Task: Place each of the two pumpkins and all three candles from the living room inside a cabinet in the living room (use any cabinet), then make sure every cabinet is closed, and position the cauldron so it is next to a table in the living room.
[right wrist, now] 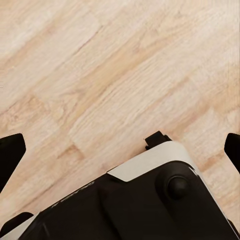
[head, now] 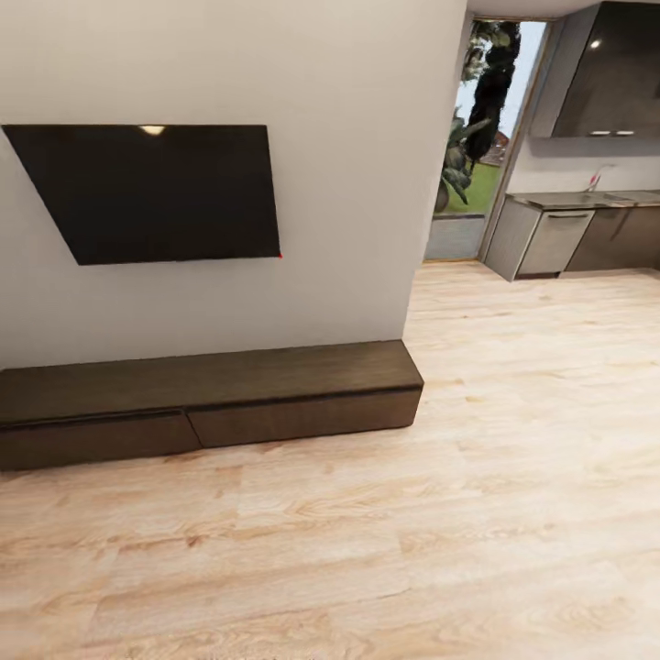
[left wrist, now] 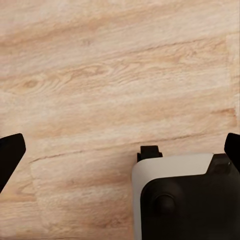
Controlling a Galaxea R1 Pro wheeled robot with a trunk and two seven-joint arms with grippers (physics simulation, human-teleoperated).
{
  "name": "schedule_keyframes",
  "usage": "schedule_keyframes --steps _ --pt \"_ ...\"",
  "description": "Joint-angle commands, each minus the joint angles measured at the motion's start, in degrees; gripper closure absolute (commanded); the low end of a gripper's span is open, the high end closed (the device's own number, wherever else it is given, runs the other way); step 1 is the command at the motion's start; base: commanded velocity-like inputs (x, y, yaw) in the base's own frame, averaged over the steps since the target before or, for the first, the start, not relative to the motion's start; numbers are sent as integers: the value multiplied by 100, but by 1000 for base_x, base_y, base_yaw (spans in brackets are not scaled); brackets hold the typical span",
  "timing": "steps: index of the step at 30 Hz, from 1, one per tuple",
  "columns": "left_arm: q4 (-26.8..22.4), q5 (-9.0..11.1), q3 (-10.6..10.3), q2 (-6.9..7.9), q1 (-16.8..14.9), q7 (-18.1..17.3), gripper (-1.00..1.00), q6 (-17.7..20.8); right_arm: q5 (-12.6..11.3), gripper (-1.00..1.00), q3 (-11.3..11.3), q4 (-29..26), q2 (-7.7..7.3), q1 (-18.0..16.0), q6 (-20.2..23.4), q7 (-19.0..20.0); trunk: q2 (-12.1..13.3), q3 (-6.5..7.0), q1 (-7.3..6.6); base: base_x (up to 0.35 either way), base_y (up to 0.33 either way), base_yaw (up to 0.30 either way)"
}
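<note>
The cabinet (head: 211, 403) is a long low dark brown wood unit against the white wall, in the head view's left and centre. Its two flat drawer fronts look shut, and a thin dark line runs along the top of the left one. The pumpkins, candles, cauldron and table are out of view. My left gripper (left wrist: 121, 152) hangs open over the wood floor, its black fingertips (left wrist: 10, 155) far apart with nothing between them. My right gripper (right wrist: 121, 152) is open too, over the floor and my own base, holding nothing.
A black TV (head: 151, 192) hangs on the wall above the cabinet. Pale wood floor (head: 367, 550) stretches in front and to the right. Far right lie grey kitchen units (head: 568, 238) and a glass door (head: 477, 137). My white and black base (left wrist: 185, 200) sits under both wrists.
</note>
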Motion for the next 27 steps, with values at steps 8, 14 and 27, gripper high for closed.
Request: schedule_keyframes --steps 8,14,27 --pt "-165 70 1 -9 -87 6 -100 329 1 -100 54 -8 13 -10 -26 0 -11 -53 3 0 0 187" --pt "-1861 56 11 -12 -545 297 -100 2942 30 -100 69 -170 -27 -45 925 -873 -11 -56 3 0 0 17" --pt "-3290 46 161 34 -627 828 -100 3462 135 -100 368 -1766 -51 -228 1700 -1662 -212 -146 113 0 0 0"
